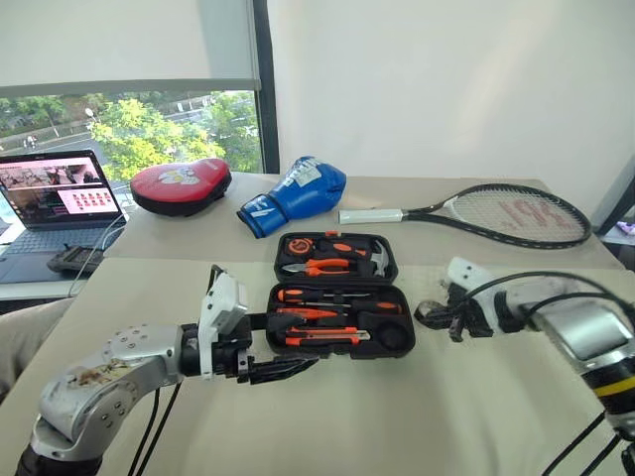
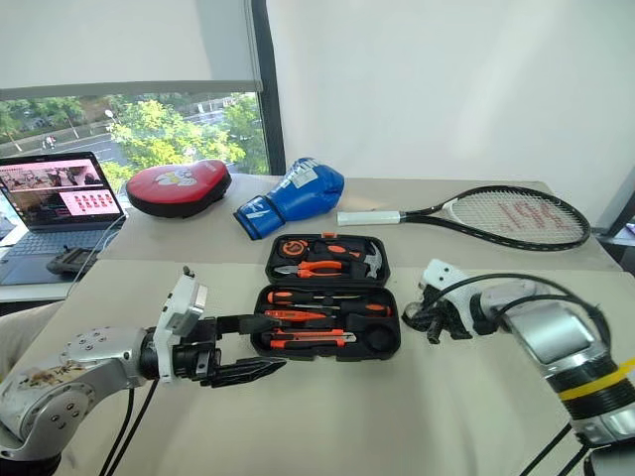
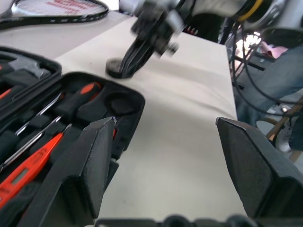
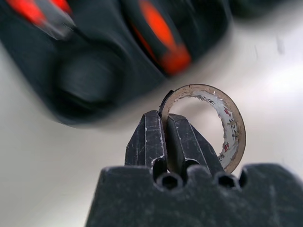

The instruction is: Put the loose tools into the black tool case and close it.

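Note:
The black tool case [image 2: 396, 327] lies open at the middle of the table, its lid folded back. Slim orange-and-black screwdrivers [image 1: 327, 296], an all-orange screwdriver [image 1: 308, 313] and the utility knife [image 1: 322, 337] rest in its slots. A round slot [image 1: 394, 335] at the case's right end is empty. Just right of the case, my right gripper [image 1: 432, 317] is shut on the rim of the small tape roll [image 4: 232, 123], low over the table. My left gripper [image 3: 165, 122] is open at the case's near left corner, holding nothing.
Pliers [image 1: 317, 266] and a small hammer [image 1: 372, 258] sit in the lid. Behind the case lie a red oval pad [image 1: 181, 185], a blue boxing glove [image 1: 295, 193] and a tennis racket [image 1: 506, 213]. A laptop [image 1: 55, 198] stands at the far left.

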Robot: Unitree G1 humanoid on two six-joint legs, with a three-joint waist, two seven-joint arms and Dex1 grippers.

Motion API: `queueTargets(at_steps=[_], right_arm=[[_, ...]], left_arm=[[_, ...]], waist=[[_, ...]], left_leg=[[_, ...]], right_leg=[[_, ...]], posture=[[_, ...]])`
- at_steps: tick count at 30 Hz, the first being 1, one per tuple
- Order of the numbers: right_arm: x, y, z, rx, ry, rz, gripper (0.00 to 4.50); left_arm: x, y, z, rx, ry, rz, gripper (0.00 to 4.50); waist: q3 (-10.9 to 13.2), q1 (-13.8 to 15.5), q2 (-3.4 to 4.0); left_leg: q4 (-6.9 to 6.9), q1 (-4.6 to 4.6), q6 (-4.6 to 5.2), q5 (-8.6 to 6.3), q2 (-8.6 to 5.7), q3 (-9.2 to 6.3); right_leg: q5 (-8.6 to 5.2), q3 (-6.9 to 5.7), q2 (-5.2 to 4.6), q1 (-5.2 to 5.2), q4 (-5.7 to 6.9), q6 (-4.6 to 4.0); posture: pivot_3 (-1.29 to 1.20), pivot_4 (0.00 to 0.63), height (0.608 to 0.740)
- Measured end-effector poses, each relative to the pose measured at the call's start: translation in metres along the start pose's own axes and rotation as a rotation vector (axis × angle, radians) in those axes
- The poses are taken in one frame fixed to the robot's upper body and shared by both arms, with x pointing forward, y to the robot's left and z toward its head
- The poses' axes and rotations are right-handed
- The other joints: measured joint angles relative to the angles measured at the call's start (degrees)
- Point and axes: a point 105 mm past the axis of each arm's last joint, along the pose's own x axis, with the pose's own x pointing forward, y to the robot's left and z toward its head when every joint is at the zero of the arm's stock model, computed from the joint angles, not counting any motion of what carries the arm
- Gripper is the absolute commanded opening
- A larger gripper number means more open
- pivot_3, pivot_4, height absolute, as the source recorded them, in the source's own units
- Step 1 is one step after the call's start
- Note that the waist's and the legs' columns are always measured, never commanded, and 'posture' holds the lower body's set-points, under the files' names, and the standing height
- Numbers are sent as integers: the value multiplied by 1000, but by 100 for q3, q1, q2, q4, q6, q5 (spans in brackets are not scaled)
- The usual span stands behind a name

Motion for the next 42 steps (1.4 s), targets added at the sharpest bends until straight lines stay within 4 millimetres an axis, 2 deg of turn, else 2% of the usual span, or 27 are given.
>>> queueTargets(at_steps=[3,5,10,12,16,22,27,29,32,33,35,38,42], right_arm=[[2,19,23,-51,-39,74,45],[14,24,25,-55,-46,98,45],[47,28,2,-31,59,107,45],[50,27,-6,-40,85,110,45],[50,28,-7,-65,95,126,45],[46,26,-9,-112,93,127,2005],[41,33,-4,14,-10,159,2005],[35,31,17,56,-142,145,2005],[23,4,51,104,-329,-17,2005],[21,-2,57,113,-354,-52,2005],[20,-29,62,196,-376,-168,2005],[27,-51,57,314,-363,-248,2005],[39,-83,50,449,-321,-339,2005]], left_arm=[[-1,0,-1,5,-1,3,3677],[-2,0,-2,5,4,7,3677],[-4,0,-7,-12,15,17,3677],[-6,3,-5,-7,9,40,3677],[-8,5,-3,0,3,64,3677],[-9,6,-6,-10,6,81,3677],[-10,14,-7,-29,-10,142,3677],[-10,31,-8,-71,-38,241,3677],[-5,77,8,-177,-162,471,3677],[-5,87,13,-189,-183,517,3677],[0,119,23,-224,-160,656,3677],[3,148,26,-242,-71,793,3677],[19,183,1,-355,113,870,3677]], waist=[[1,-13,-1],[3,-10,-4],[6,20,1],[6,18,0],[6,24,0],[6,75,0],[7,60,0],[8,52,0],[18,70,-16],[23,78,-25],[29,94,-41],[30,60,-42],[30,-9,-42]], left_leg=[[-1,2,-1,-1,4,0],[0,3,-1,-1,3,0],[1,-5,-4,2,-8,1],[1,-4,-4,2,-11,2],[1,1,-4,2,-11,1],[0,0,-3,1,-12,0],[-3,-1,-5,2,-9,0],[-2,0,-6,3,-8,0],[1,2,-13,24,-11,-9],[1,2,-16,31,-12,-10],[0,5,-19,48,-24,-11],[-14,3,-19,56,-34,-2],[-79,0,-25,94,-57,5]], right_leg=[[3,2,-4,-1,0,-5],[5,1,-6,-1,0,-9],[6,1,-10,-8,1,-11],[6,1,-10,-5,-2,-10],[6,-2,-9,1,-3,-10],[5,-5,-8,2,-5,-9],[5,-3,-7,-2,-5,-9],[8,-2,-8,-2,1,-9],[40,-3,-5,2,3,-5],[46,-4,-3,2,3,-5],[57,-8,3,8,3,-10],[61,-2,4,0,4,-12],[62,-3,-1,-17,2,-8]], posture=[[0,150,740],[0,150,740],[0,150,740],[0,150,740],[0,150,740],[0,150,740],[0,150,740],[0,150,740],[0,150,740],[0,150,740],[0,150,740],[0,150,740],[0,150,740]])
